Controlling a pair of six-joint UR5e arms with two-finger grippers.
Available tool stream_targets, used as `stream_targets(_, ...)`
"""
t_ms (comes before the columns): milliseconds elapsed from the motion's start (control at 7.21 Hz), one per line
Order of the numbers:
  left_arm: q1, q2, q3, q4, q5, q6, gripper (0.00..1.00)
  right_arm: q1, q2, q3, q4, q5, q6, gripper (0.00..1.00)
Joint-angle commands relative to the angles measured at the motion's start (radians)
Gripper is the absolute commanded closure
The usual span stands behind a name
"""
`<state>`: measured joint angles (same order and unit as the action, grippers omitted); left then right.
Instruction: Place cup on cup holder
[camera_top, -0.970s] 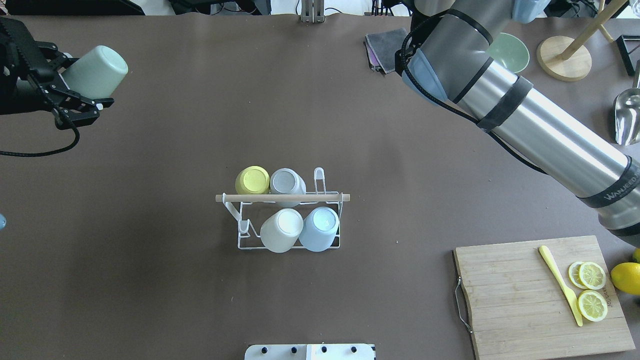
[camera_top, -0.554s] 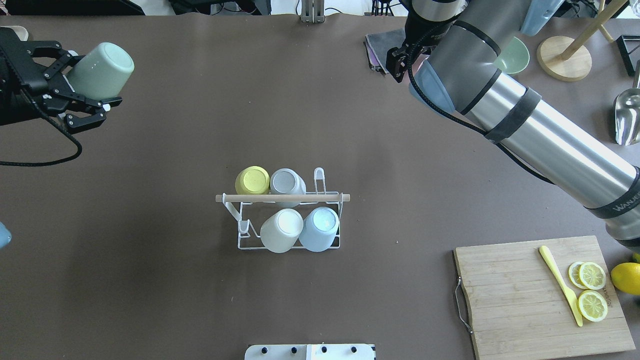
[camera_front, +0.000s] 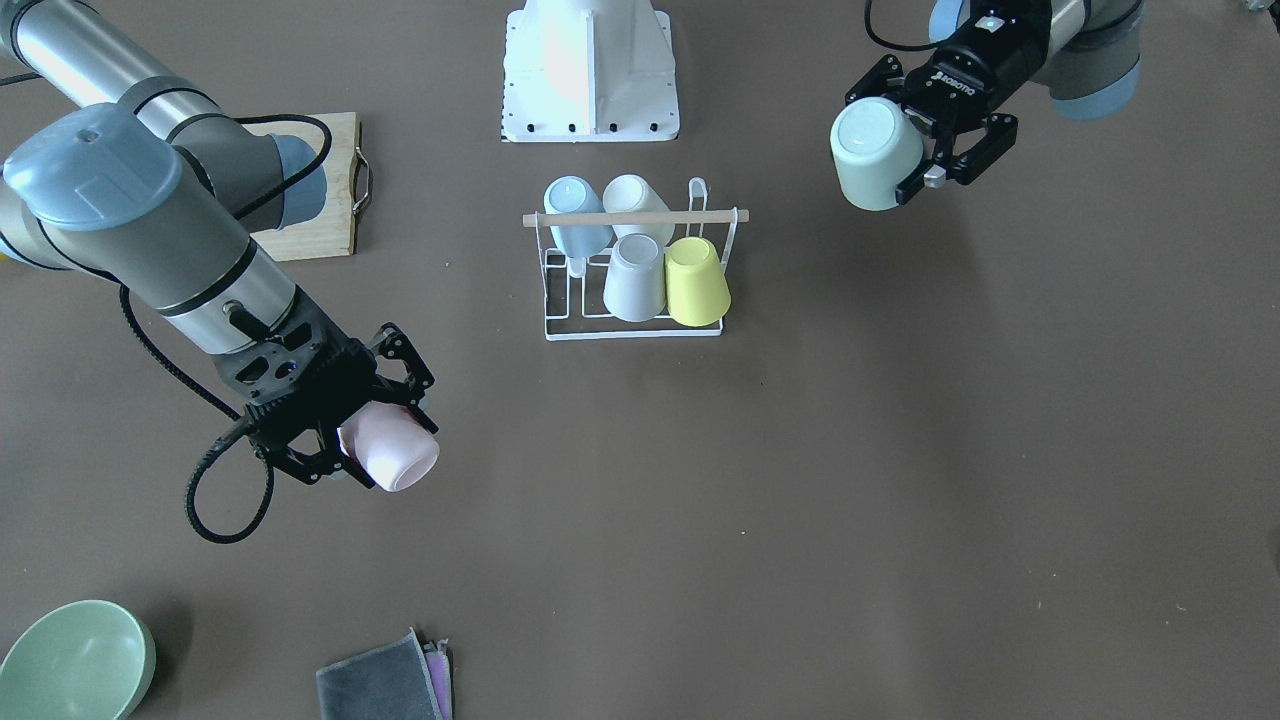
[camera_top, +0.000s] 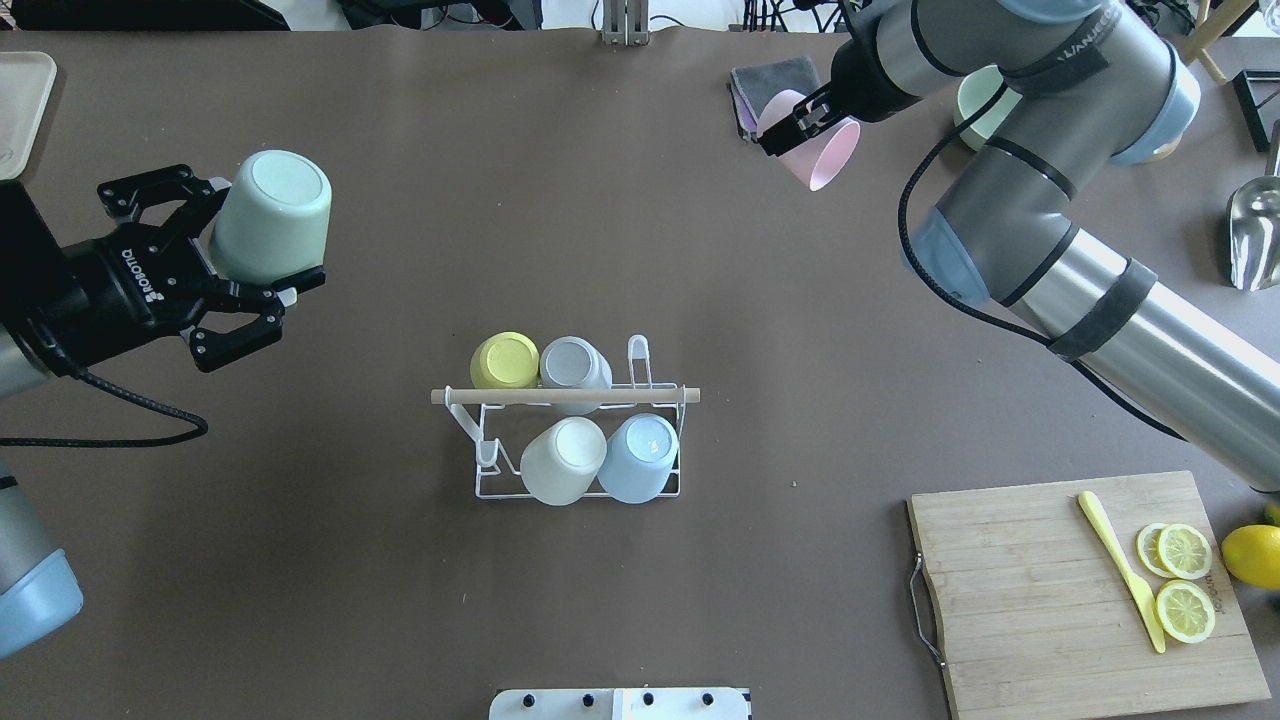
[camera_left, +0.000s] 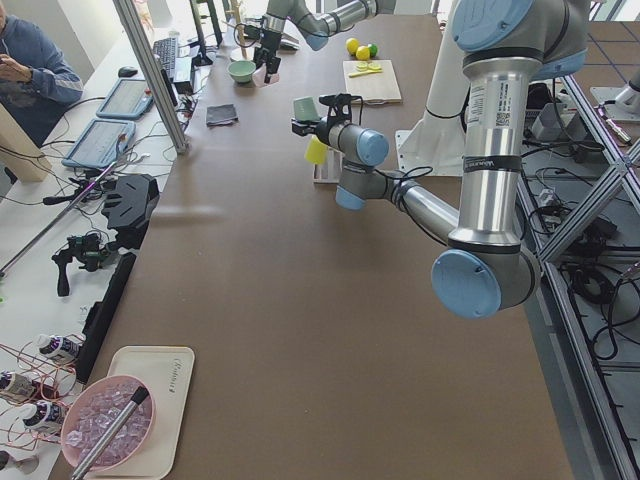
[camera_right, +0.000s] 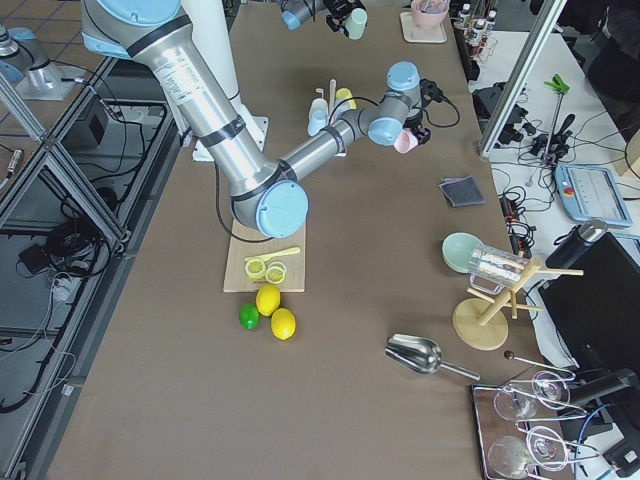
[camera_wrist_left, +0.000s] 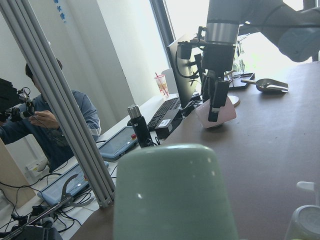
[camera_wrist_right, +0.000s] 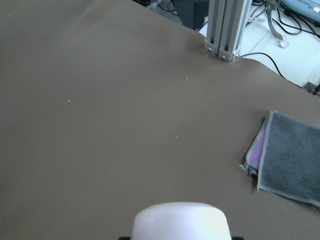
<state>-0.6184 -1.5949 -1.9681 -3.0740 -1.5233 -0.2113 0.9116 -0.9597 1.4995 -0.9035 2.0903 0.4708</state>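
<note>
The cup holder (camera_top: 565, 397) (camera_front: 635, 216), a white wire rack with a wooden rod, stands mid-table. Yellow, grey, white and light blue cups sit upside down on its prongs. My left gripper (camera_top: 255, 245) (camera_front: 900, 135) is shut on a mint green cup (camera_top: 272, 215) (camera_front: 877, 153), held in the air to the left of the rack and farther out. My right gripper (camera_top: 790, 135) (camera_front: 375, 430) is shut on a pink cup (camera_top: 825, 155) (camera_front: 392, 458), held over the table's far right part, well away from the rack.
A cutting board (camera_top: 1040, 600) with lemon slices and a yellow knife lies near right, a lemon (camera_top: 1252, 556) beside it. At the far right are a grey cloth (camera_top: 765, 78), a green bowl (camera_front: 75, 660), a wooden stand (camera_top: 1130, 115) and a metal scoop (camera_top: 1255, 235).
My left gripper has carried the mint cup to the right and nearer, closer to the rack. My right arm has swung, and its pink cup has come into the overhead view.
</note>
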Motion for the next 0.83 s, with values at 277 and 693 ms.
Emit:
stream_targets(277, 0.164, -0.079, 0.086, -0.193, 0.136, -0.031, 0.19, -0.082, -0.024, -0.01, 0.415, -0.141, 0.101, 1.0)
stream_targets(693, 0.245, -0.112, 0.187, -0.321, 0.19, -0.023, 0.19, -0.164, -0.068, -0.088, 0.745, -0.206, 0.178, 1.0)
